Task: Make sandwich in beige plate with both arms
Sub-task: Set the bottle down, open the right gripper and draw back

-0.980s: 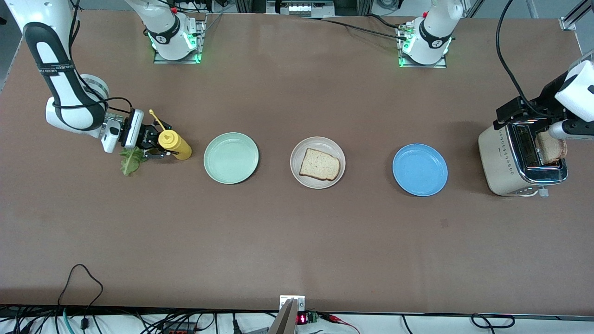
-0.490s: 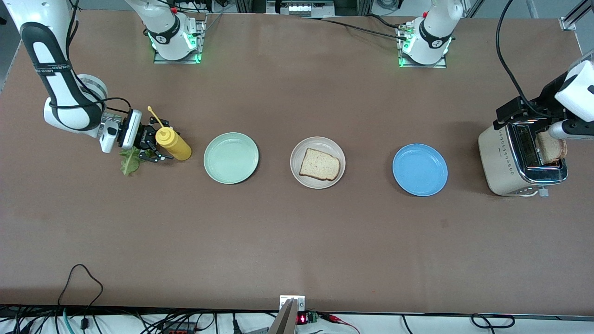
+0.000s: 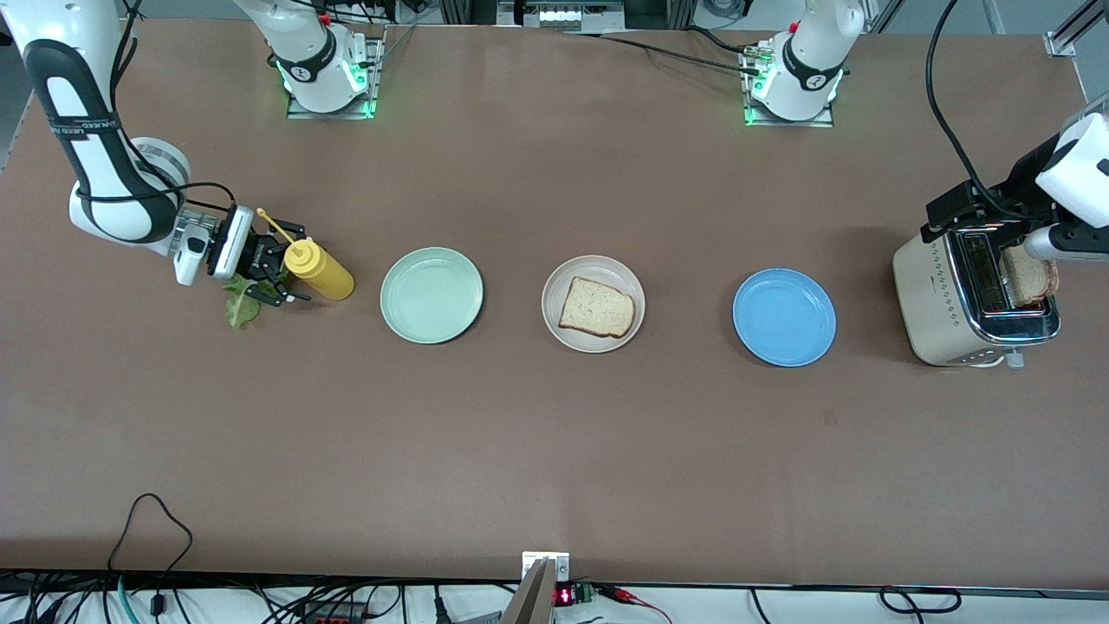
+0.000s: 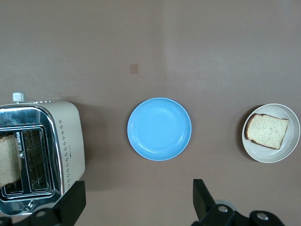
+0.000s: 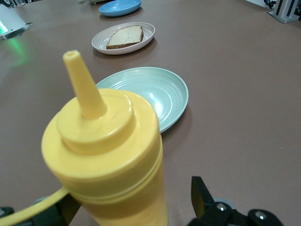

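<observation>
Table [image 3: 554, 451]: you have a brown top carrying everything, with the two arm bases along its farther edge.
Toaster [image 3: 962, 299]: it stands at the left arm's end of the table; a slice of bread [image 3: 1031, 276] sticks up out of one slot, and the other slot shows bare wires.
Left gripper [image 4: 136, 207]: it hangs above the table by the toaster with its fingers spread wide, grasping nothing. This arm is waiting.
Right gripper [image 3: 275, 276]: you see it low at the right arm's end of the table, fingers parted, right against the yellow squeeze bottle [image 3: 319, 270], without a clamp on it.
Blue plate [image 3: 784, 316]: it sits between the toaster and the beige plate, bare.
Mint green plate [image 3: 431, 295]: it sits between the bottle and the beige plate, also bare.
Beige plate [image 3: 554, 325]: it is the middle plate of the row, and one plain bread slice [image 3: 596, 308] lies flat in it.
Lettuce leaf [image 3: 238, 308]: it lies on the table just beside the right gripper, a little nearer the front camera than the bottle.
</observation>
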You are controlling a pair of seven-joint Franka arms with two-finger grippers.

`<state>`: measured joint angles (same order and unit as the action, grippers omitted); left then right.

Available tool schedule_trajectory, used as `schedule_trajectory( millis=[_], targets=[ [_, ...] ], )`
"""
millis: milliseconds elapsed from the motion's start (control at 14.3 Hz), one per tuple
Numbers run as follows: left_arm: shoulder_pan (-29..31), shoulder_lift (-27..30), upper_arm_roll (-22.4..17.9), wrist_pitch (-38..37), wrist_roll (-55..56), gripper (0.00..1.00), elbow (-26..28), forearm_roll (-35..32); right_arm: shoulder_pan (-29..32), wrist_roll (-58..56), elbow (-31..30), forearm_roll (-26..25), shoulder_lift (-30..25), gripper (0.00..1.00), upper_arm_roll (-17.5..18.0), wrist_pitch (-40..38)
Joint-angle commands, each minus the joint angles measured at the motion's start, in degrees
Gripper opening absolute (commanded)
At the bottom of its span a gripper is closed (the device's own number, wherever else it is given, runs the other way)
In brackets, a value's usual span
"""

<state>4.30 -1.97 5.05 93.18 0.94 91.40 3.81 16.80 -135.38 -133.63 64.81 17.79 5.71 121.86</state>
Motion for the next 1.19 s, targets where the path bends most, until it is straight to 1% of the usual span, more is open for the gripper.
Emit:
schedule_trajectory(
  millis=[0,280,910,1121],
  targets=[
    [0.2,-0.2,0.2,-0.1,-0.7,1.0,-0.6,-1.1,3.1,-0.2,0.4,-2.1,-0.3,1.0,0.6,-2.2],
    [0.3,-0.2,0.2,-0.2,-0.7,1.0,-0.5,-1.1,4.1,-0.3,0.4,-3.7,-0.2,1.0,0.4,-2.8],
    [0.4,-0.2,0.1,-0.5,-0.6,1.0,-0.5,-1.0,3.8,-1.1,-1.0,-3.8,1.7,1.0,0.4,-2.4],
    [0.4,-0.1,0.1,-0.5,-0.6,1.0,-0.5,-1.0,5.0,-1.6,-1.0,-4.9,1.6,1.0,0.4,-2.6]
  ],
)
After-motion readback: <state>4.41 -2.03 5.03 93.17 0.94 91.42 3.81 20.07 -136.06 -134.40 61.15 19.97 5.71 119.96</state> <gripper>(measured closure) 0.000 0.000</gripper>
